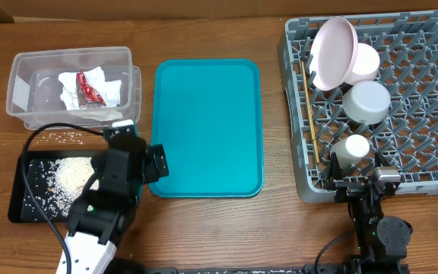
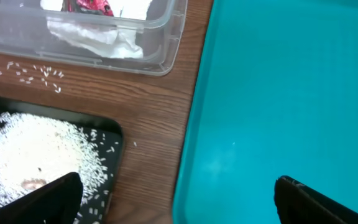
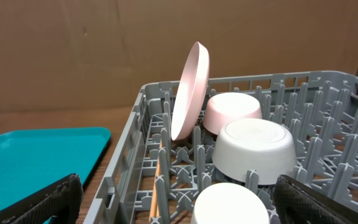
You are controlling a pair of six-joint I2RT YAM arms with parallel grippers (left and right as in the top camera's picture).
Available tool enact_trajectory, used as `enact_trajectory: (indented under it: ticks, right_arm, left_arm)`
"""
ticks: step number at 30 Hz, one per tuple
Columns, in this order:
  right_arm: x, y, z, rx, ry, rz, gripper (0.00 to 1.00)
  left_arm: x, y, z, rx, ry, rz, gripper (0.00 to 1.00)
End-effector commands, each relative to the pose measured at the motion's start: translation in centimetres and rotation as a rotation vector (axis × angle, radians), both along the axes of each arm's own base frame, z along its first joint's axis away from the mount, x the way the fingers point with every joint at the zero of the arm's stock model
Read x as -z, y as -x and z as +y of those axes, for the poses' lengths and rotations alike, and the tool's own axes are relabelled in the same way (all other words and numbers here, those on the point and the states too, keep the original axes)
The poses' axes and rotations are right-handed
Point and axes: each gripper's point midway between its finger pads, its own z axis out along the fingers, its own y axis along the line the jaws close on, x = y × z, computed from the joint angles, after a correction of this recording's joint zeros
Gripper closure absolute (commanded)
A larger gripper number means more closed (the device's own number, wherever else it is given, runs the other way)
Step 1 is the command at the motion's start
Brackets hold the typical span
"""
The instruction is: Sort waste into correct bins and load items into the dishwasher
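Rice grains (image 1: pixel 63 137) lie scattered on the desk (image 1: pixel 204 236) just beyond the black tray (image 1: pixel 17 209). They are tiny, light and likely too small to pinch singly, so sweeping probably suits better. Napkins (image 1: pixel 114 87) sit in the clear tub (image 1: pixel 21 68), and the plate (image 1: pixel 333 53) stands in the dish rack (image 1: pixel 432 114). Left gripper (image 2: pixel 179 208) and right gripper (image 3: pixel 176 202) are spread, empty.

Illumination is bright, even and diffuse in all three views; shadows are faint and short. The overhead view is sharp throughout. A pale sheen lies on the flat teal plastic tray (image 2: pixel 278 93) toward 5 o'clock in the left wrist view. The black fingers (image 2: pixel 42 199) of the left gripper (image 2: pixel 179 196) and the black fingers (image 3: pixel 42 202) of the right gripper (image 3: pixel 179 199) are dark and out of focus at 5 and 7 o'clock.
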Motion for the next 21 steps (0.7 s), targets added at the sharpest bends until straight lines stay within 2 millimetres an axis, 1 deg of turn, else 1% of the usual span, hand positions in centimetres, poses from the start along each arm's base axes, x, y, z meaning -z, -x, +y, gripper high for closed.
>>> enact_trajectory:
  ticks: [1, 4, 8, 10, 14, 17, 21]
  right_arm:
    - [0.2, 0.0, -0.3, 0.014, 0.007, -0.004, 0.0]
    - [0.2, 0.0, -0.3, 0.014, 0.007, -0.004, 0.0]
    - [0.2, 0.0, -0.3, 0.014, 0.007, -0.004, 0.0]
    - [0.2, 0.0, -0.3, 0.014, 0.007, -0.004, 0.0]
    - [0.2, 0.0, -0.3, 0.014, 0.007, -0.004, 0.0]
    - [0.2, 0.0, -0.3, 0.014, 0.007, -0.004, 0.0]
    - [0.2, 0.0, -0.3, 0.014, 0.007, -0.004, 0.0]
  left_arm:
    - [0.6, 0.5, 0.3, 0.068, -0.07, -0.021, 0.0]
    - [1.4, 0.3, -0.1, 0.123, -0.061, -0.075, 0.0]
    - [2.2, -0.4, -1.5, 0.26, -0.071, -0.196, 0.0]
    - [2.4, -0.6, -1.9, 0.304, -0.092, -0.253, 0.0]
    - [3.1, -0.5, -1.9, 0.318, -0.117, -0.337, 0.0]
    - [3.6, -0.1, -1.8, 0.316, -0.116, -0.363, 0.0]
    - [3.3, 0.4, -1.6, 0.312, -0.113, -0.407, 0.0]
